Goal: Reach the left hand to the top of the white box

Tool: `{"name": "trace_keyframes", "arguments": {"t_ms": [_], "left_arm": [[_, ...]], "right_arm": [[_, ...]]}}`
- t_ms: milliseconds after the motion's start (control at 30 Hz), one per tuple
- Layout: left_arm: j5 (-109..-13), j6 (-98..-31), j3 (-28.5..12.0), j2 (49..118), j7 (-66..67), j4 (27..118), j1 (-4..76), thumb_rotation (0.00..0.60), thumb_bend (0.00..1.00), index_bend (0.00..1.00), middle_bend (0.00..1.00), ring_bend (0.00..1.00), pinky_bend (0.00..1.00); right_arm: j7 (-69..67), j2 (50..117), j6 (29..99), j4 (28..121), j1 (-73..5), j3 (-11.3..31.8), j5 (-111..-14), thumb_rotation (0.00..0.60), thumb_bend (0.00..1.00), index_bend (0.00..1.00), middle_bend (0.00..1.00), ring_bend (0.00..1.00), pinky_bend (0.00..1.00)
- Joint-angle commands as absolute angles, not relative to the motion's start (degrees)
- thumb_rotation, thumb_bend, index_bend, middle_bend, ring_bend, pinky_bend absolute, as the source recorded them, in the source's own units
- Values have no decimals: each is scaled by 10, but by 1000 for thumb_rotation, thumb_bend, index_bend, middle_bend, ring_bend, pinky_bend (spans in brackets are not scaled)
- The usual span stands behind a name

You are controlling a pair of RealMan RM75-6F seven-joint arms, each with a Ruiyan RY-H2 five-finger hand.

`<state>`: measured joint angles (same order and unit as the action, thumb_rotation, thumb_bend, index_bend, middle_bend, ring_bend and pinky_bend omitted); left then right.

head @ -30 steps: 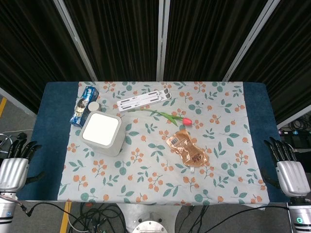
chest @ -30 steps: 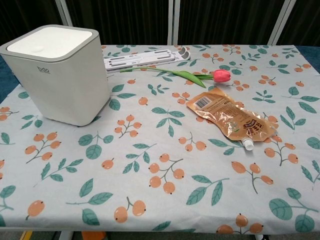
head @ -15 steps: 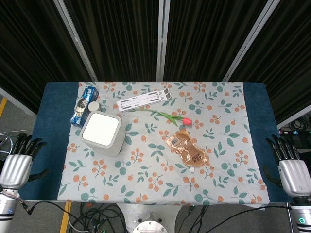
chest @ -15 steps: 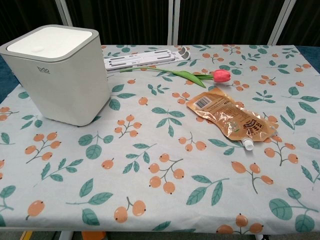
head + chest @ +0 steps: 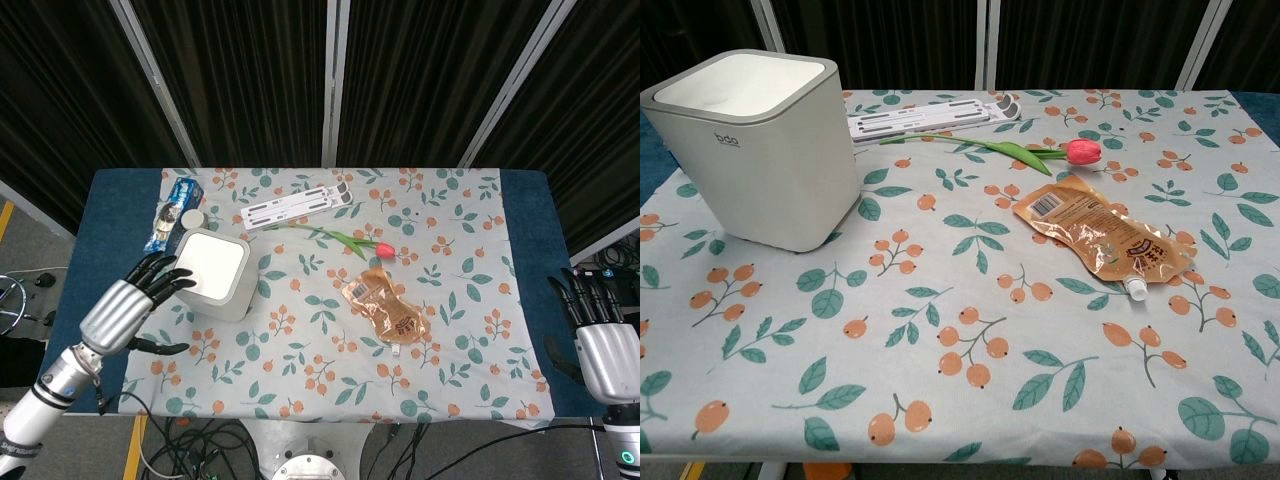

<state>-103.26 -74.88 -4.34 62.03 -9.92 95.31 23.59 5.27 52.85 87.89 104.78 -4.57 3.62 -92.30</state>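
Observation:
The white box [image 5: 212,273] stands upright on the left part of the flowered cloth; the chest view shows the white box [image 5: 755,145] large at the left. My left hand [image 5: 128,304] hovers just left of it, fingers spread, fingertips [image 5: 176,280] close to its left side, holding nothing. My right hand [image 5: 600,345] stays off the table's right edge, fingers apart and empty. Neither hand appears in the chest view.
A blue snack packet [image 5: 170,215] and a small white cap [image 5: 193,218] lie behind the box. A white folding stand [image 5: 297,206], a pink tulip [image 5: 350,240] and a brown pouch [image 5: 385,306] lie toward the middle. Cables hang below the table's front edge.
My left hand has swung up and rightward from beside the table's left edge to just beside the box. The right hand has barely shifted.

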Motion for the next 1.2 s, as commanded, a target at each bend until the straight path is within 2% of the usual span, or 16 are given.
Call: {"name": "trace_keyframes", "arguments": {"t_ms": [33, 200, 567, 900, 1200], "left_arm": [[-1037, -719, -50, 627, -104, 962, 266, 354, 40, 226, 182, 52, 31], [-1013, -667, -58, 645, -108, 953, 306, 344, 37, 226, 182, 52, 32], [-960, -610, -59, 670, -75, 932, 343, 341, 30, 240, 203, 52, 31], [-926, -639, -52, 671, -76, 916, 324, 342, 25, 246, 210, 53, 31], [-923, -622, -33, 685, -73, 901, 330, 324, 22, 360, 318, 122, 32]], "right_arm": [[52, 529, 878, 1048, -45, 35, -923, 600, 317, 0, 0, 0, 0], [47, 532, 877, 1043, -45, 35, -920, 600, 318, 0, 0, 0, 0], [35, 536, 872, 1031, -46, 34, -914, 600, 317, 0, 0, 0, 0], [29, 538, 870, 1026, -45, 34, -909, 600, 317, 0, 0, 0, 0], [25, 542, 864, 1023, -48, 34, -907, 600, 317, 0, 0, 0, 0]]}}
